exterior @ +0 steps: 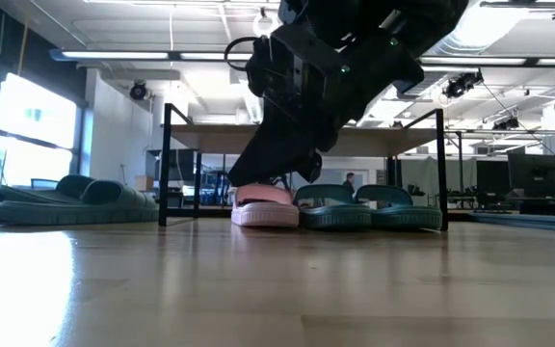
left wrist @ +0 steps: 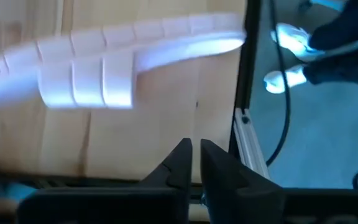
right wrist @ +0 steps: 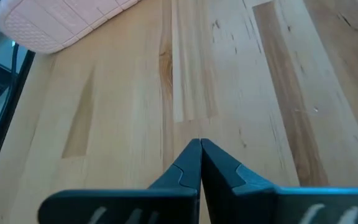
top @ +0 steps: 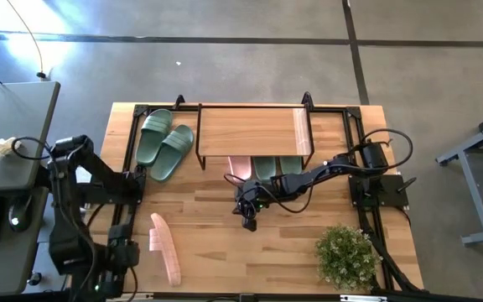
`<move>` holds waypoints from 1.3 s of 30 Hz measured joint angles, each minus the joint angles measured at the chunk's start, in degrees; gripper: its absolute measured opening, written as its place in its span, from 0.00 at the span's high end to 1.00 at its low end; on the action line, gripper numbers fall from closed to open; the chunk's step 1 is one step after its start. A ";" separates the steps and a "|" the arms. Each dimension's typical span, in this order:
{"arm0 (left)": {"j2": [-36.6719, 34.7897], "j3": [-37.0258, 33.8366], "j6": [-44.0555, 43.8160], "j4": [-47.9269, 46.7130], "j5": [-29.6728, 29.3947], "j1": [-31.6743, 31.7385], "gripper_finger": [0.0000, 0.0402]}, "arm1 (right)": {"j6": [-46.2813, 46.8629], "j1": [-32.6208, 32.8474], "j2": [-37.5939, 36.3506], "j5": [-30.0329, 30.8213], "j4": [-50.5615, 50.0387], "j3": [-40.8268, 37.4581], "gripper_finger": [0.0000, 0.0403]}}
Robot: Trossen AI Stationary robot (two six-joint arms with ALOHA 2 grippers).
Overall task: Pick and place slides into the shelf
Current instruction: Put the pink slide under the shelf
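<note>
Nearest the front edge of the light wooden desk [top: 292, 243], the loose pale pink rubber slide sandal [top: 164, 246] lies on its side, well apart from the shelf. It is the one slide clearly not put away, so I judge it is the next to pick. The left gripper [left wrist: 193, 163] is moving just beside it with its empty jaws starting to open. The right gripper [top: 248, 220] hangs over bare wood in the middle of the desk, jaws clenched and empty.

To do this step well, the jaws should first release wide, then close across the broad strap or the sole edge. Because the sandal lies tilted on its edge, it may roll when touched, so a slow approach from above is safer.

Farther back, the low shelf with a wooden plank top and thin black frame [top: 254, 130] has three slides under it on the desk: one pink slide [exterior: 265, 207] and two sage-green slides [exterior: 366, 207]. Beside it on the left, another pair of sage-green slides [top: 164, 144] rests on the desk.

The count: six slides, four green and two pink; one shelf; one green potted plant [top: 345, 256].
</note>
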 joint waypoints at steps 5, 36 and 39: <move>5.53 0.00 -8.03 -0.44 0.39 -1.41 0.79 | -0.74 -0.02 0.00 -0.02 0.02 0.00 1.00; 23.03 -0.04 -14.05 -12.77 -6.31 10.83 0.35 | -0.14 0.00 -0.07 -0.03 -0.39 -0.01 1.00; 23.03 -0.04 -13.87 -12.68 -10.42 11.70 0.35 | -0.14 0.00 -0.07 -0.09 -0.44 -0.02 1.00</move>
